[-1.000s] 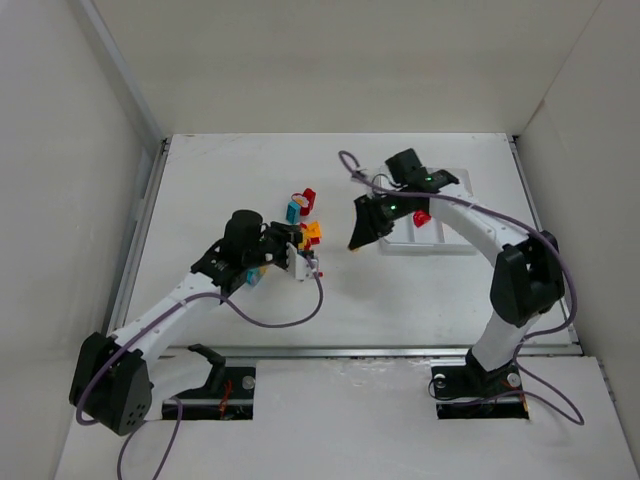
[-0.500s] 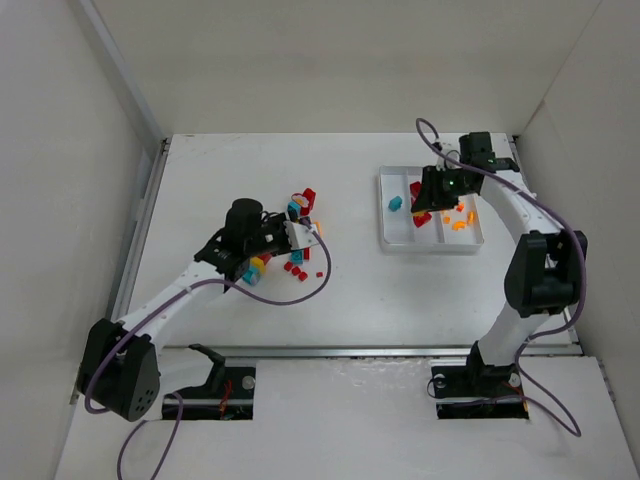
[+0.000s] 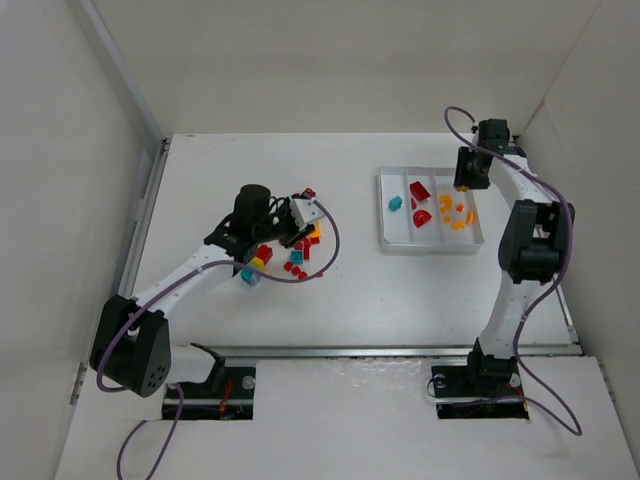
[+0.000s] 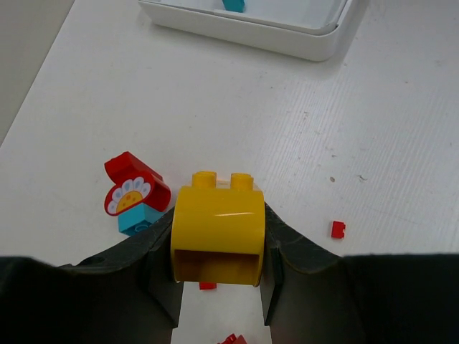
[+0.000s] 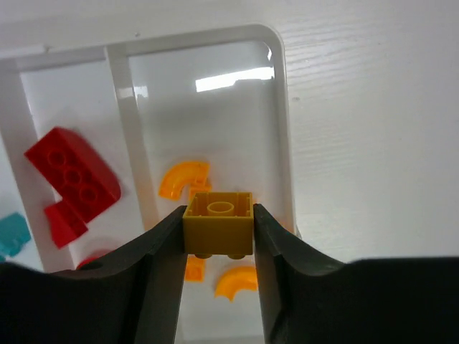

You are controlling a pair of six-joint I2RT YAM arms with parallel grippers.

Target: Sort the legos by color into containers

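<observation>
The left tool (image 4: 217,276) pinches a yellow arched plastic brick (image 4: 218,229). The right tool (image 5: 219,247) pinches a small yellow square brick (image 5: 218,218) over the white plastic tray (image 5: 280,107). Both bricks appear light, rigid and slick, so grip the flat sides.

White-shelled left arm (image 3: 175,288) and right arm (image 3: 503,315), black at joints and bases, trail looping purple cables (image 3: 334,238) to matte-black left claw (image 4: 219,244) and right claw (image 5: 217,226).

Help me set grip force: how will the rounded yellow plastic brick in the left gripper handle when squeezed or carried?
Likely stiff: the rounded yellow plastic brick looks undeformed, clamped in the left gripper. Its glossy curved top may slip or pivot in a loose grip. Its hollow underside suggests it is light.
</observation>
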